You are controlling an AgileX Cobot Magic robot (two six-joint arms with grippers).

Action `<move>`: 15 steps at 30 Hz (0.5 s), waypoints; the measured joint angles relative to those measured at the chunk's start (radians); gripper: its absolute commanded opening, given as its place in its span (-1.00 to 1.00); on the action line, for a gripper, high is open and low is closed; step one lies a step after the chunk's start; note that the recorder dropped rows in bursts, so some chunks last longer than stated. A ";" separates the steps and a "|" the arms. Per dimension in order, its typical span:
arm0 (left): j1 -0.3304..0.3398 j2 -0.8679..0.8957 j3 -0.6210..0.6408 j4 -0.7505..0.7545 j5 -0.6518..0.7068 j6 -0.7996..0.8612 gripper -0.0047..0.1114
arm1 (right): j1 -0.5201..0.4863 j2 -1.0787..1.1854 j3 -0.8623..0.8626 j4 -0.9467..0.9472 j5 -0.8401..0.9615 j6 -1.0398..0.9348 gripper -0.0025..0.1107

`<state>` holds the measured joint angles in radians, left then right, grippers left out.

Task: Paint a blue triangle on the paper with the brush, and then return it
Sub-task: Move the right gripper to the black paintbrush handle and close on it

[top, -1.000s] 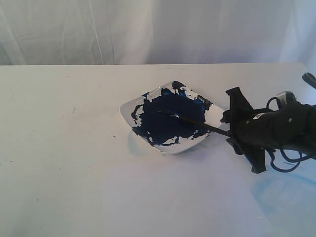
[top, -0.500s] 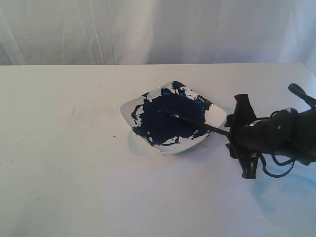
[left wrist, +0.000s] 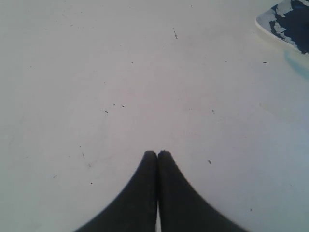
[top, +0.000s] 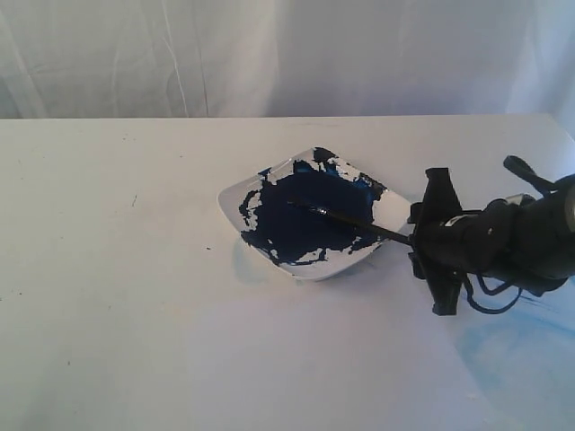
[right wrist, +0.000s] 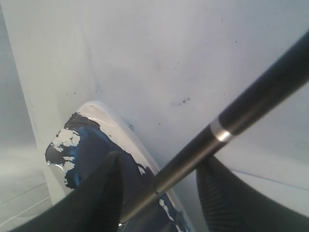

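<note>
on the white table [top: 135,314], the thin black-handled brush [top: 355,224] rests bristles-down in the white dish [top: 229,199] of navy paint [top: 287,235], handle between the spread fingers of the right gripper [top: 415,238]: seemingly pickup, needing a squeeze next.

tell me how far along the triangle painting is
Done: nothing; no blue triangle shows. In hand: the right gripper has open jaws flanking the brush, which lies in the dish of paint. Left: grasp, paint the triangle, return the brush.
</note>
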<state>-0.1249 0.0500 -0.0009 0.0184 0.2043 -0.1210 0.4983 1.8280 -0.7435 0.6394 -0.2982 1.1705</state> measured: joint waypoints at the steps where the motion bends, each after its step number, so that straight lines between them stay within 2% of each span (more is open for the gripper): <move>1: 0.000 0.000 0.000 0.000 0.000 0.000 -0.92 | 0.000 0.002 -0.005 0.000 0.000 0.007 -0.22; 15: 0.000 0.000 0.000 0.000 0.000 0.000 -0.92 | 0.000 0.011 -0.012 0.023 0.004 0.061 -0.30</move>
<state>-0.1249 0.0500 -0.0009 0.0184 0.2043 -0.1210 0.4983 1.8395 -0.7552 0.6622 -0.2943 1.2317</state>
